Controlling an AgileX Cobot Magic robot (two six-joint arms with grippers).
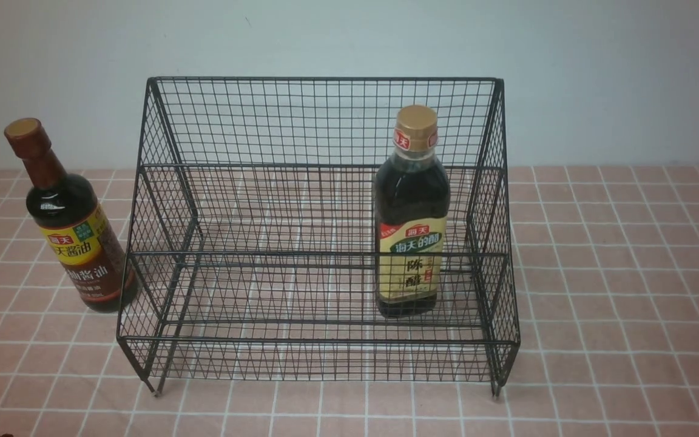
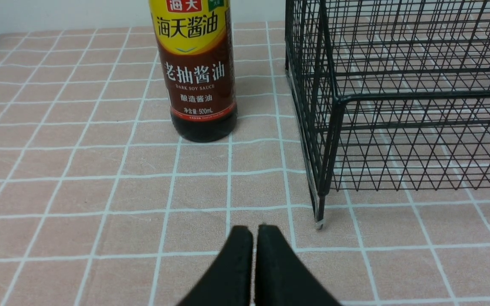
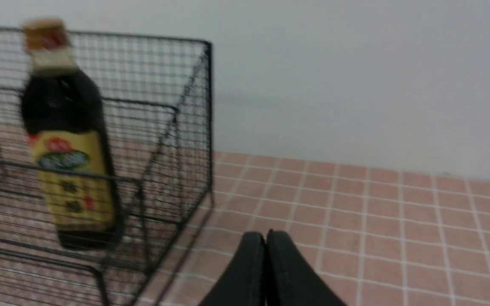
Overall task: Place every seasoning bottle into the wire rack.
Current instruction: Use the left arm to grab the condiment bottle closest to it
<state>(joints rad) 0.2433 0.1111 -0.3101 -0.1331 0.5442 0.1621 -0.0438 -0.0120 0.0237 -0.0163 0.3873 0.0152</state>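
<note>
The black wire rack [image 1: 319, 121] stands mid-table. The squarer bottle with gold cap and cream-green label [image 1: 411, 218] stands upright on the rack's lower tier at its right end; it also shows in the right wrist view [image 3: 68, 140]. The round long-necked bottle with brown cap and yellow-and-red label [image 1: 73, 221] stands on the table just left of the rack, outside it; the left wrist view shows its lower half [image 2: 196, 72]. My left gripper [image 2: 253, 231] is shut and empty, short of that bottle. My right gripper [image 3: 265, 236] is shut and empty, to the right of the rack [image 3: 185, 127]. Neither gripper shows in the front view.
The table is covered by a pink cloth with a white grid [image 1: 616, 291]. A pale wall [image 1: 598, 73] rises behind it. The rack's front left leg [image 2: 319, 212] stands close to my left gripper.
</note>
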